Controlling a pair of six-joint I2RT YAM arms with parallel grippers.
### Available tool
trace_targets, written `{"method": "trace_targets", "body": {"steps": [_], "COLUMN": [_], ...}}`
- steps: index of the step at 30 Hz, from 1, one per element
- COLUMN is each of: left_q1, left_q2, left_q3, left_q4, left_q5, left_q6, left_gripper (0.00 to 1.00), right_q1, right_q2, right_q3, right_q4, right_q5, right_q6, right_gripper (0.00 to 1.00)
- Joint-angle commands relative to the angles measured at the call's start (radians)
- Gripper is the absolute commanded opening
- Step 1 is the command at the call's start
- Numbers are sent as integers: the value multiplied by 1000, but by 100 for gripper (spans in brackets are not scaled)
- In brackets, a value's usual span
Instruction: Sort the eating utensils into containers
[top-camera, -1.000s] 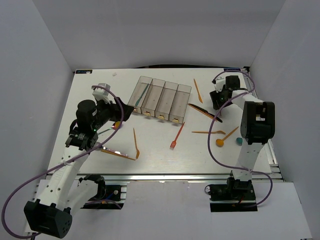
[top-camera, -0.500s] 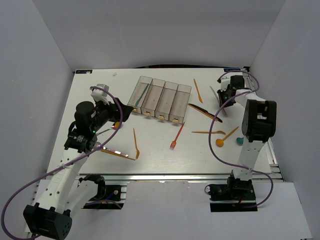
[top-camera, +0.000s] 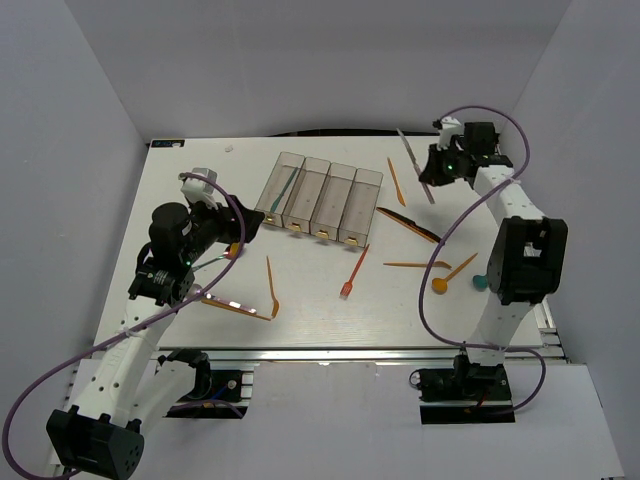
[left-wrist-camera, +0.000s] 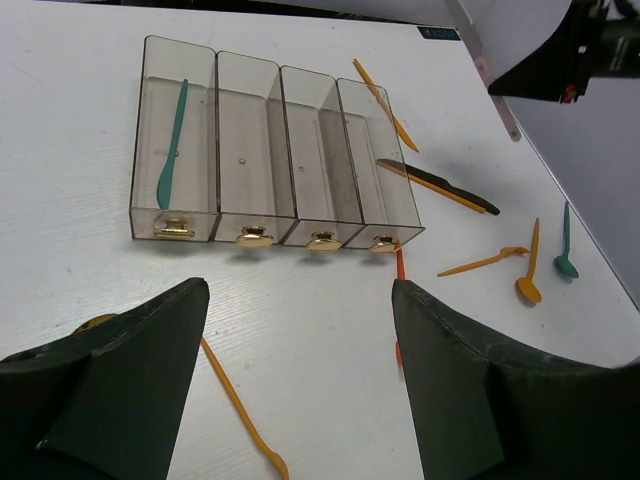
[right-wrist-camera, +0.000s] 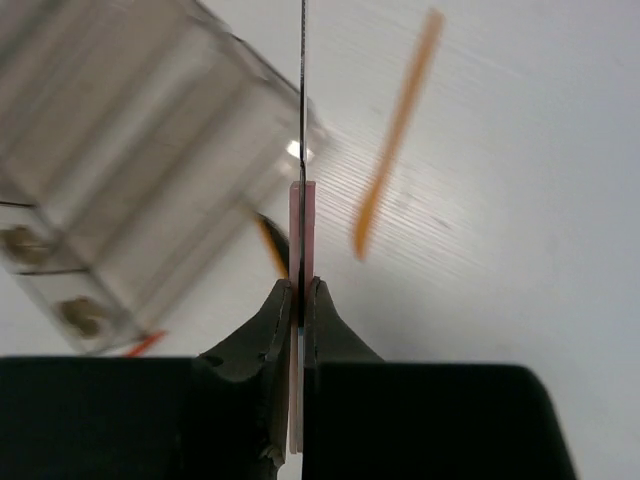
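Your right gripper has its jaws pressed together on a thin pinkish-grey utensil. It is gripped edge-on, so the slender blade stands straight out past the fingertips. In the top view the pair sits in the upper right of the frame, seemingly lifted off the table, most likely so the piece can be carried across to the row of bins. Your left gripper has its fingers spread wide with nothing between them. It hangs at the left of the top view facing the containers, probably to leave the other arm room. The four clear bins lie side by side in the upper middle. The leftmost holds one teal utensil lying lengthwise, and the other three look bare. Unsorted pieces lie loose on the table: a red fork just below the bins, and an orange spoon and a teal spoon at the right
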Motion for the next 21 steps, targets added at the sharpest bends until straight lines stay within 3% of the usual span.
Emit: {"method": "trace_targets", "body": {"steps": [1, 5, 13, 21], "left_q1": [12, 26, 64, 110], "left_q2": [-13, -4, 13, 30], "left_q3": [-15, -17, -24, -30], "left_q4": [8, 8, 10, 17], "left_q5": [-20, -31, -51, -37], "left_q6": [16, 19, 21, 19], "left_gripper": [85, 85, 85, 84], "right_q1": [144, 280, 517, 644], "right_q2": [-83, -75, 128, 336], "right_q3": [49, 82, 315, 490], "right_q4": [43, 150, 249, 250], "right_q5": [-136, -124, 30, 87], "right_q6": [124, 308, 709, 909], "right_gripper": [0, 0, 0, 0]}}
